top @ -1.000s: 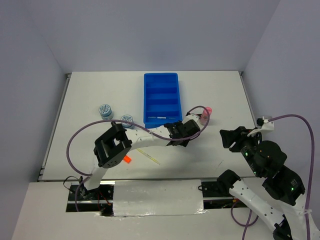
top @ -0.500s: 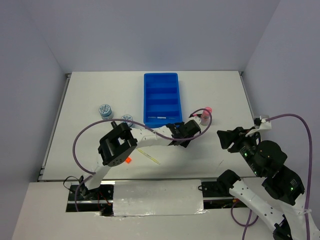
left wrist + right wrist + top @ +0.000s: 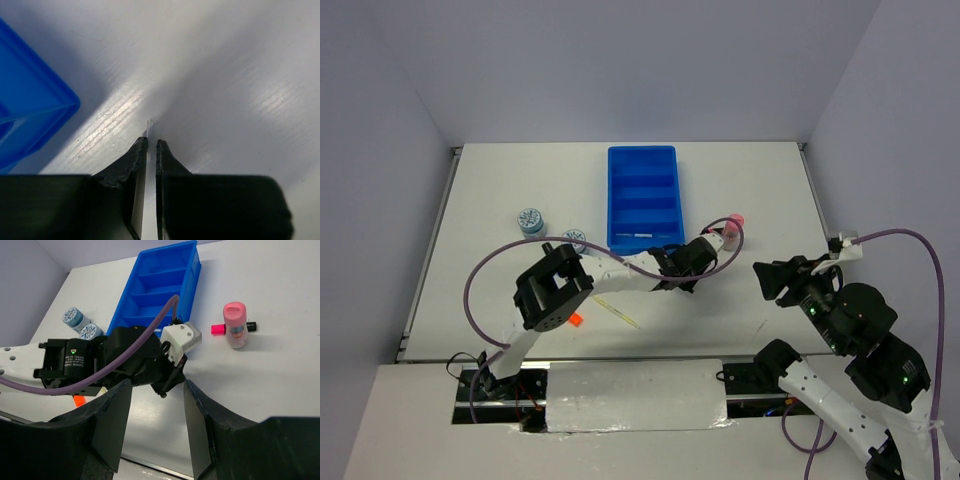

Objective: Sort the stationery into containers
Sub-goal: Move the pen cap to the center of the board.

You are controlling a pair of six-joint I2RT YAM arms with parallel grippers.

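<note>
My left gripper (image 3: 670,284) hangs low over the table just off the near right corner of the bright blue tray (image 3: 642,160). In the left wrist view its jaws (image 3: 152,142) stand nearly together on a thin pale stick (image 3: 150,122), whose tip pokes out ahead. The tray's corner (image 3: 35,107) is at the left. My right gripper (image 3: 767,277) is open and empty to the right. Seen from the right wrist (image 3: 157,385), it looks toward the left gripper (image 3: 164,391). A pink cylinder (image 3: 730,229) lies right of the tray with a pink-ended black marker (image 3: 218,329) behind it.
Two round patterned tubs (image 3: 530,220) (image 3: 574,238) stand left of the tray. Another thin stick (image 3: 620,313) and an orange marker end (image 3: 574,320) lie near the left arm. A pale stick (image 3: 640,235) lies in the tray's nearest compartment. A purple cable (image 3: 125,360) loops over the left arm.
My left gripper has dropped slightly lower, staying by the tray's corner. My right gripper has shifted a little left toward it.
</note>
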